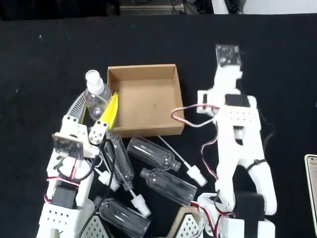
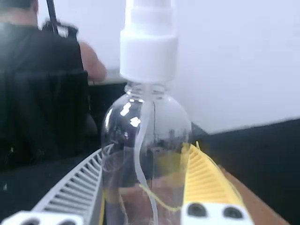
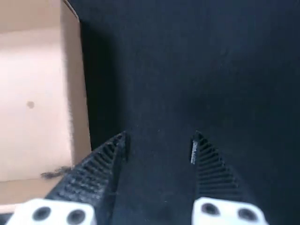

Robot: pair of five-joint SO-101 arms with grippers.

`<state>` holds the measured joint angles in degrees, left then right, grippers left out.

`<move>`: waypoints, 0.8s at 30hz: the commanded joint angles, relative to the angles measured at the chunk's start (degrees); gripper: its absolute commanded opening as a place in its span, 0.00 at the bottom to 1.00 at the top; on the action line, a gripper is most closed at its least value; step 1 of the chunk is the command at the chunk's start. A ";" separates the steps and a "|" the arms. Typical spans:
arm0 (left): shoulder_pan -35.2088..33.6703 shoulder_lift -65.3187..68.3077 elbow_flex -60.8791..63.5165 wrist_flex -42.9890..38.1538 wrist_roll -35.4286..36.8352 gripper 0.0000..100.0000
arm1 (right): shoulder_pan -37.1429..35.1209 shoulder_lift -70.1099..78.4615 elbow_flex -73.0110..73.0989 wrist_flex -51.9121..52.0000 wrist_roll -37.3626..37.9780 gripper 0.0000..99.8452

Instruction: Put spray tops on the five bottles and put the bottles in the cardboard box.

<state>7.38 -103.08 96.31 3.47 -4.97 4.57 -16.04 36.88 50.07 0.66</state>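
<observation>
My left gripper (image 1: 99, 97) is shut on a clear bottle (image 1: 97, 98) that carries a white spray top (image 1: 92, 77). It holds the bottle upright just left of the open cardboard box (image 1: 143, 68). From the left wrist, the bottle (image 2: 140, 140) and its spray top (image 2: 148, 47) stand between the grey and yellow fingers (image 2: 201, 178). Several clear bottles without tops lie in front of the box, such as one (image 1: 153, 153) and another (image 1: 168, 186). Loose spray tops (image 1: 195, 174) (image 1: 140, 204) lie among them. My right gripper (image 3: 159, 140) is open over the black table, beside the box's right wall (image 3: 75, 70).
Red and white cables run along both arms near the lying bottles. A pale flat object (image 1: 312, 188) sits at the table's right edge. The black table (image 1: 59, 49) stretches behind and left of the box.
</observation>
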 commanded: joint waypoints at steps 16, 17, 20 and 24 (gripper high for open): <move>-4.88 66.55 -20.79 -46.24 15.21 0.04 | 4.22 -3.56 11.82 -16.53 -3.25 0.18; -4.35 69.89 -21.58 -48.79 15.03 0.04 | 4.22 -3.47 11.91 -16.79 -3.25 0.18; -2.68 79.38 -23.69 -56.97 15.03 0.04 | 4.22 -3.21 11.82 -16.97 -3.25 0.18; -2.95 90.81 -27.74 -65.23 15.03 0.04 | 4.04 -3.12 11.82 -17.05 -3.25 0.18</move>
<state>4.13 -18.77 74.42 -55.52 9.45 7.91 -16.04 49.01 34.77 -2.24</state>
